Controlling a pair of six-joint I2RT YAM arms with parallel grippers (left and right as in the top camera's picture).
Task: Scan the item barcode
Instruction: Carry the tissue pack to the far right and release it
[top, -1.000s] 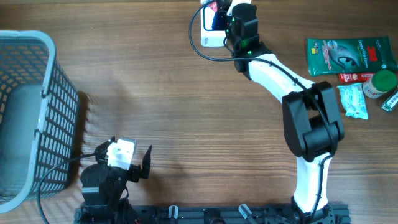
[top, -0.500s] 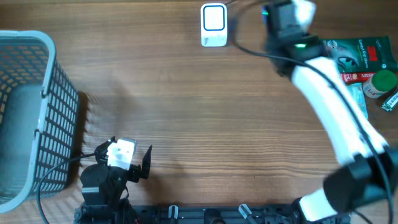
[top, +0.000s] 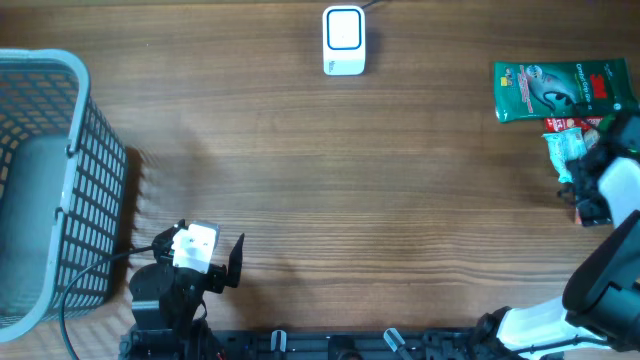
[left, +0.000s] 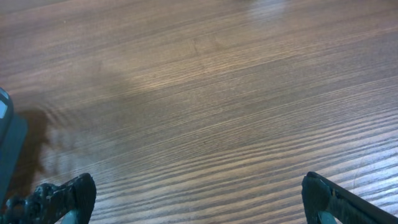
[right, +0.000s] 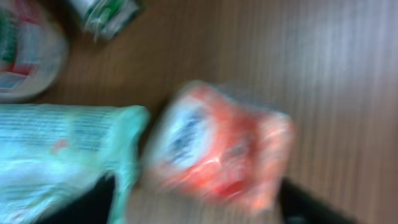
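Note:
The white barcode scanner (top: 343, 40) stands at the back middle of the table. My right gripper (top: 590, 190) is at the table's right edge, over the pile of items. In the blurred right wrist view, a red and white packet (right: 217, 149) lies on the wood just ahead of my right gripper (right: 199, 199). Its dark fingers (right: 311, 205) stand wide apart on either side and do not press on the packet. My left gripper (left: 199, 205) hangs open over bare wood near the front left, with nothing between its fingers.
A green packet (top: 560, 88) and a pale green packet (top: 565, 150) lie at the right. A white round container (right: 25, 56) sits beside them. A grey mesh basket (top: 80, 130) stands at the left edge. The left arm (top: 180, 285) rests at the front.
My right arm swung from the scanner at the back to the right side over the item pile. Its jaws went from shut to wide apart. The left arm stayed still.

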